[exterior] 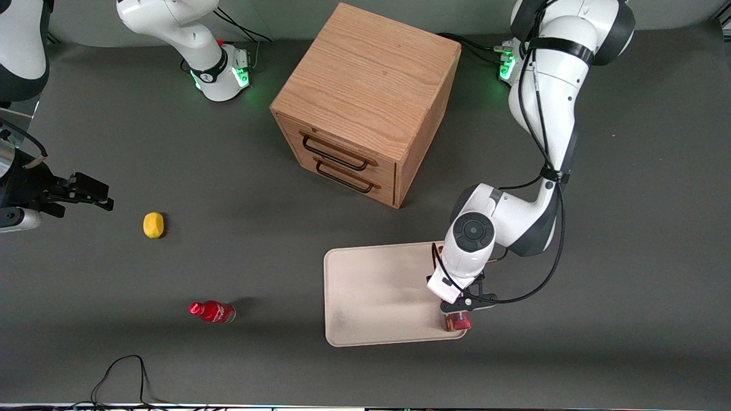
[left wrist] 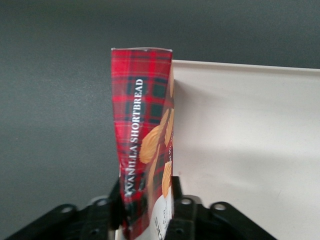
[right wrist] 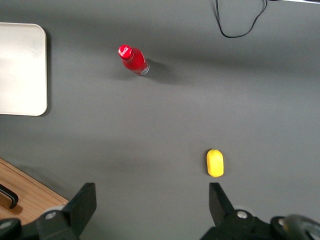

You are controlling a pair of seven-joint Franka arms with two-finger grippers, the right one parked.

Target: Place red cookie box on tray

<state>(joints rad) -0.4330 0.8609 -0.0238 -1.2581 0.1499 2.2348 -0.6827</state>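
The red cookie box (left wrist: 142, 145) is a slim dark-red tartan box with biscuit pictures and a white panel at its gripped end. My left gripper (left wrist: 146, 210) is shut on it, one finger on each broad face. In the front view the gripper (exterior: 457, 313) hangs over the corner of the pale cream tray (exterior: 377, 297) that is nearest the front camera and toward the working arm's end. Only the box's end (exterior: 458, 323) shows there, under the fingers, by the tray's rim. In the left wrist view the box stands along the edge of the tray (left wrist: 250, 140).
A wooden two-drawer cabinet (exterior: 365, 103) stands farther from the front camera than the tray. A small red bottle (exterior: 212, 311) and a yellow lemon-like object (exterior: 153, 224) lie toward the parked arm's end. A black cable (exterior: 120, 377) loops at the table's near edge.
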